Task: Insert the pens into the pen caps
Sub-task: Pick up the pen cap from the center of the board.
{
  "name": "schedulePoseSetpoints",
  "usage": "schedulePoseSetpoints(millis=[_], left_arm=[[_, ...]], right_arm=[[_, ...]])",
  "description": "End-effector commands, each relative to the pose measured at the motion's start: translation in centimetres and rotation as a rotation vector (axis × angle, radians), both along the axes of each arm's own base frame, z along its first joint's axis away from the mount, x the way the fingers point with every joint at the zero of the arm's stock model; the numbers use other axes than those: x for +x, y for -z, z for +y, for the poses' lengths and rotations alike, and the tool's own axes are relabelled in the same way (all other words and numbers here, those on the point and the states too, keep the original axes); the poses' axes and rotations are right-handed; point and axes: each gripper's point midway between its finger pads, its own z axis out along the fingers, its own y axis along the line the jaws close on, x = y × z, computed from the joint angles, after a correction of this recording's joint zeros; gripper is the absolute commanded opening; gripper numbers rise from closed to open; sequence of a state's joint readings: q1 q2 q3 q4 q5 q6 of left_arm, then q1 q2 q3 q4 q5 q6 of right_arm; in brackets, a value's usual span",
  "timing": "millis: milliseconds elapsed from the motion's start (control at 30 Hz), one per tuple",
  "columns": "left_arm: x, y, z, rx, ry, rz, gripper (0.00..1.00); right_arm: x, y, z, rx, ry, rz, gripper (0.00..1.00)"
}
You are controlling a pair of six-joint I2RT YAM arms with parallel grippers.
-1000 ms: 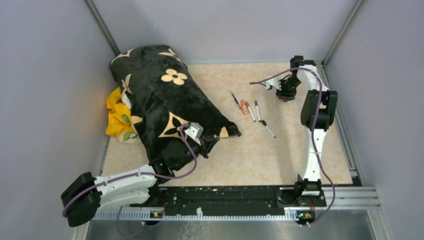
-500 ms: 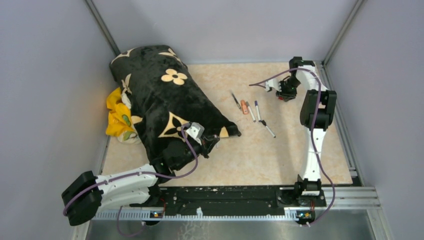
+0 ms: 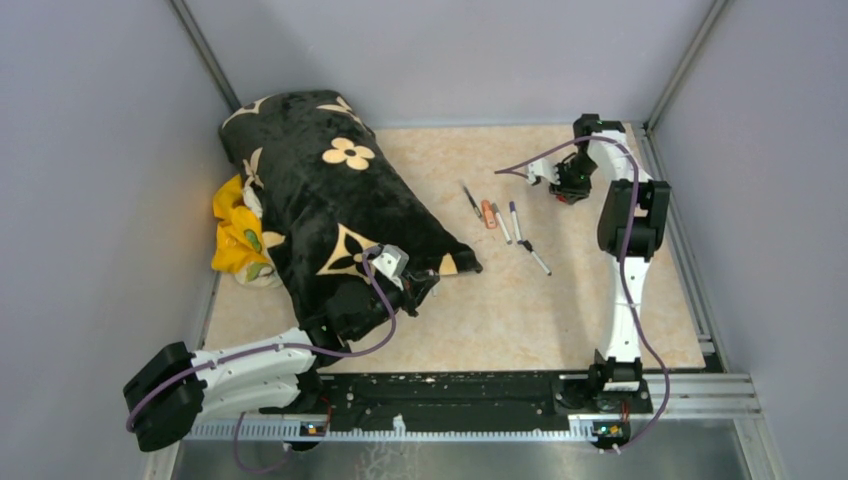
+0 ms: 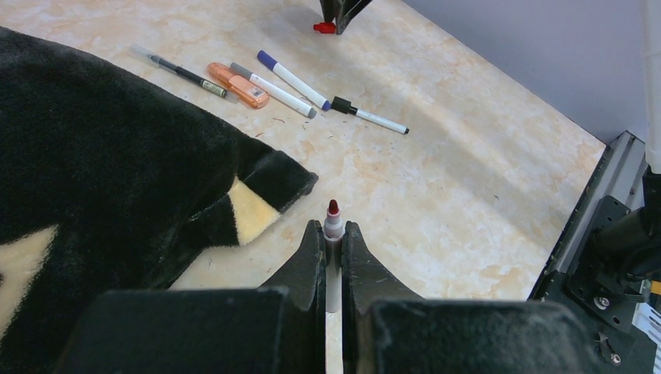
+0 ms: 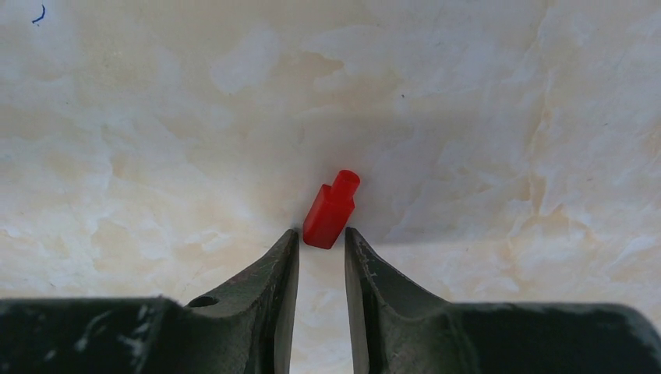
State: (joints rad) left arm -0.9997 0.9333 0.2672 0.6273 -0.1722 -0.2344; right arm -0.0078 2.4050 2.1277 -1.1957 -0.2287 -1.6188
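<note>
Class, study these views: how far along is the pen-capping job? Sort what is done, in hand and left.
Done: the blue, grey and black markers on the table have their caps on. In hand: the left gripper holds an uncapped red-tipped marker; the right gripper has open jaws bracketing the red cap, not yet gripping. Left: grip the cap, join it to the marker.
</note>
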Motion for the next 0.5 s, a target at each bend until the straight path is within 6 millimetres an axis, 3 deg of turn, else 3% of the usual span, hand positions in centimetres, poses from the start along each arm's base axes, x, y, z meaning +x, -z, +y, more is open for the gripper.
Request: schedulePoseSetpoints(millis=[0, 267, 467], left_arm=[[0.2, -1.5, -0.1, -0.032, -0.003, -0.020, 0.00], [0.2, -1.5, -0.1, -0.036, -0.006, -0.019, 0.00], [0.1, -1.5, 0.0, -0.038, -0.006, -0.021, 0.00]], right_arm=[[-0.3, -0.7, 1.6, 0.014, -0.005, -0.002, 0.28], [-1.0, -0.7, 2.3, 0.036, 0.030, 0.019, 0.33], [-1.2, -0.2, 2.6, 0.030, 0.042, 0.035, 0.20]])
